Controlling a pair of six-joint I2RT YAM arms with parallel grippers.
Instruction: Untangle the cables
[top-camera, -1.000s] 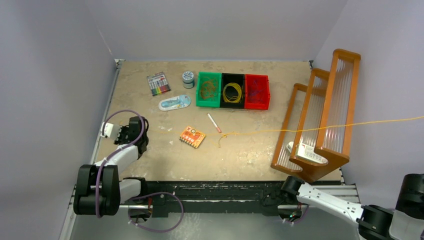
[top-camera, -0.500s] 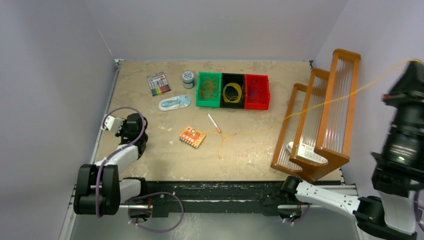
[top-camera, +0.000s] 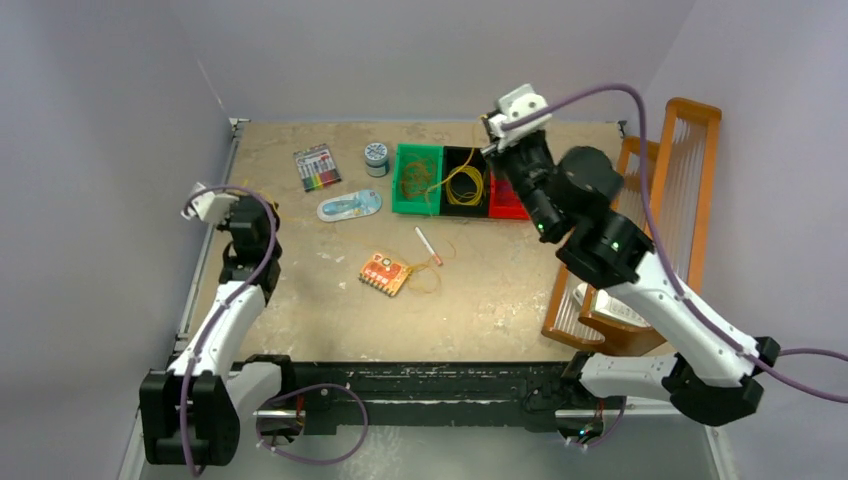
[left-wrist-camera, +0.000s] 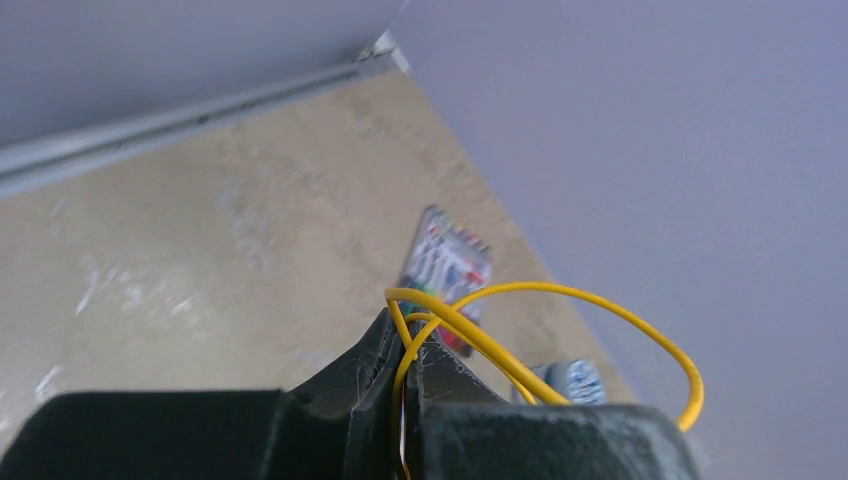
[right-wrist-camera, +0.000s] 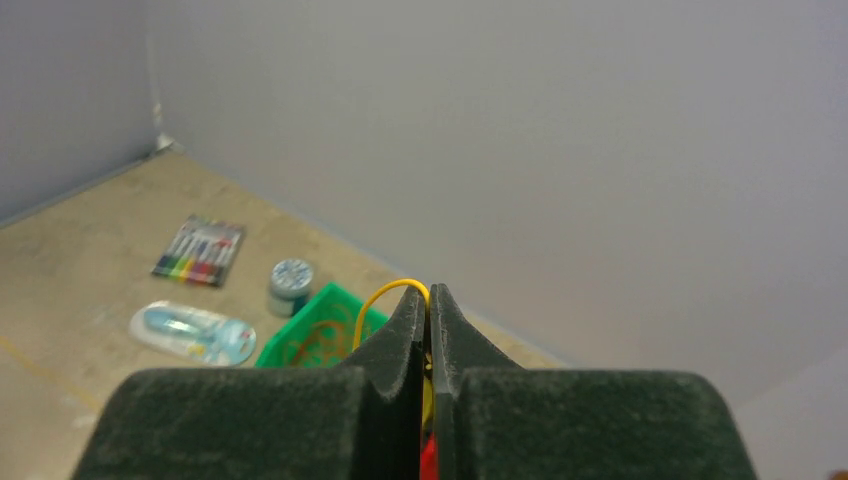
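Note:
One yellow cable is held at both ends. My left gripper (top-camera: 240, 212), raised over the table's left side, is shut on it. In the left wrist view the yellow cable (left-wrist-camera: 560, 300) arcs out of the closed tips of that gripper (left-wrist-camera: 408, 335). My right gripper (top-camera: 489, 138) hangs above the bins, shut on the same cable (right-wrist-camera: 385, 295), which curls out beside its tips (right-wrist-camera: 428, 295). Slack cable (top-camera: 430, 278) lies in loose loops on the table near the pen. More cables lie coiled in the green bin (top-camera: 400, 178), the black bin (top-camera: 448, 152) and the red bin (top-camera: 503, 207).
A marker pack (top-camera: 317, 167), a small round tin (top-camera: 376, 157) and a blue blister pack (top-camera: 349, 206) lie at the back left. An orange spiral notebook (top-camera: 385, 273) and a pen (top-camera: 428, 246) lie mid-table. A stepped wooden rack (top-camera: 650, 230) stands along the right wall.
My right arm swung in from the far right to above the bins, and the taut yellow cable went slack into loops on the table. My left gripper rose and moved farther back.

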